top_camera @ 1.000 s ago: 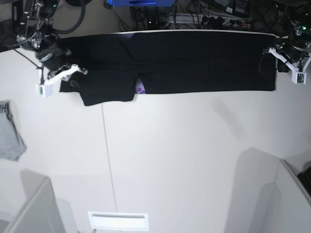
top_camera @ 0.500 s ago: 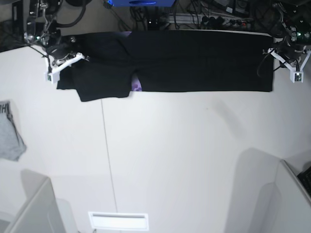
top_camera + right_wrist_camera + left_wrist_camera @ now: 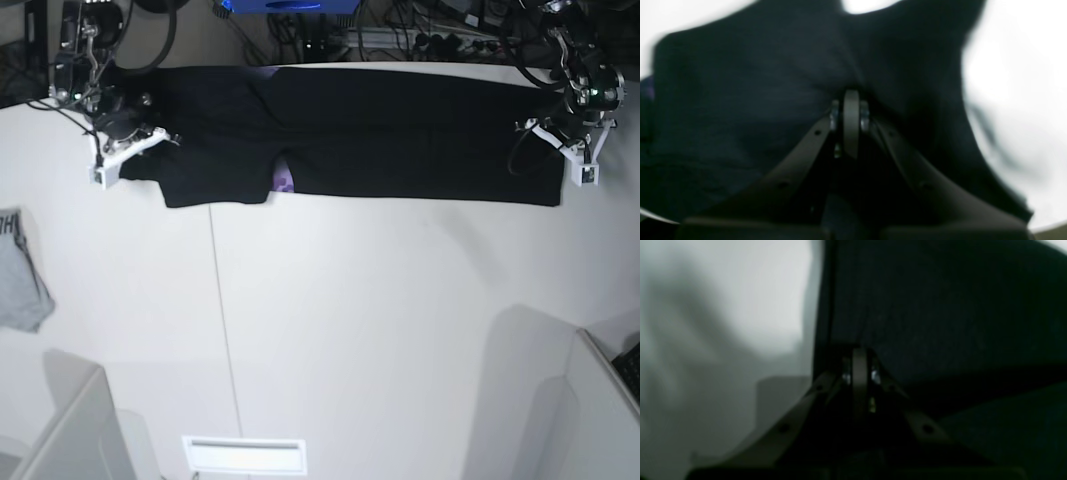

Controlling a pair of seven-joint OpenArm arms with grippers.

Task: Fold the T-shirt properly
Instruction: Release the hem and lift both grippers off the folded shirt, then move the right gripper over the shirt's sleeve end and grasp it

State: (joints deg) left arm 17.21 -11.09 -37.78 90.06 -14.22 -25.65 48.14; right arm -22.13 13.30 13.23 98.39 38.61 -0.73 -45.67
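The black T-shirt [image 3: 400, 130] lies stretched along the top of the frame. Left gripper [image 3: 860, 355] and right gripper [image 3: 851, 96] each pinch its cloth tight. Both ends have drawn slightly inward since earlier.

- T-shirt [image 3: 400, 130]: black cloth, matt, soft, finely woven.
- Table [image 3: 380, 330]: white, smooth, matt, with one thin seam.
- Small grey garment [image 3: 20, 275]: matt knit cloth.
- Right hand [image 3: 851, 100]: matt pale plastic, small shiny metal screws.
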